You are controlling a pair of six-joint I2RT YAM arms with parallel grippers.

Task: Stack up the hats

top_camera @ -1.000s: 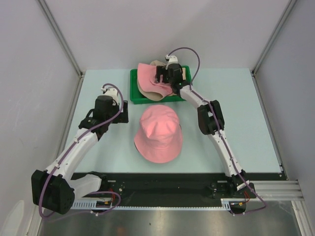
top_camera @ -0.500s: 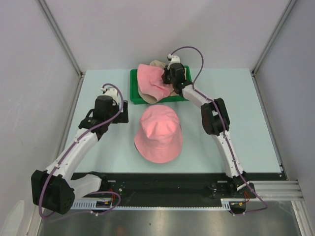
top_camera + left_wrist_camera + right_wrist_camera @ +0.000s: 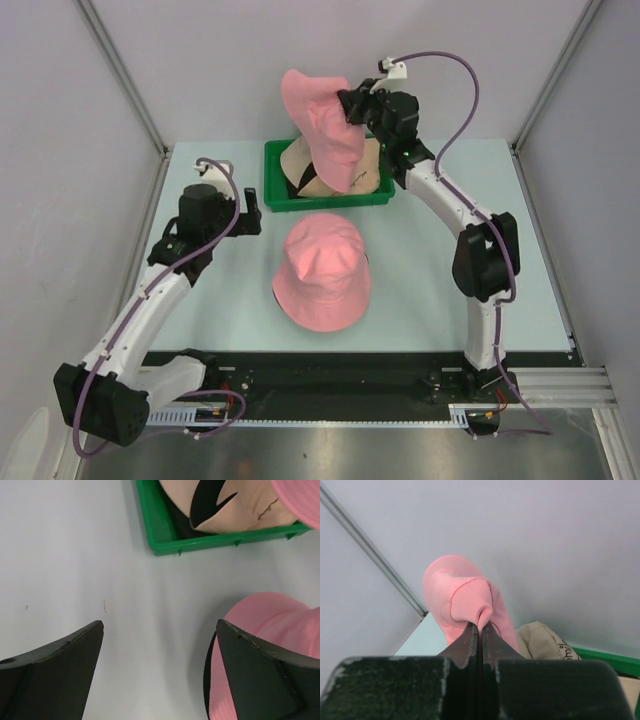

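A lifted pink hat (image 3: 322, 125) hangs in the air above the far end of the desk (image 3: 508, 197), its soft brim drooping over the green tray (image 3: 330, 203) beneath it. My right tool (image 3: 347, 108) is clenched on a fold of this hat's fabric; in the wrist view the two dark fingers are pressed together with pink cloth pinched between them. Inside the tray lies a beige hat (image 3: 372, 163), with a black hat (image 3: 202, 505) showing only in part beside and under it. A small dark embroidered mark shows on the beige cloth in the right wrist view, too small to read. Nearer to me, just in front of the tray and apart from it, a second pink hat (image 3: 322, 270) sits crown up on the pale blue desk, its brim spread flat around it. My left tool (image 3: 160, 627) hovers over the bare desk to the left of that hat, released, its fingers spread wide and holding nothing.
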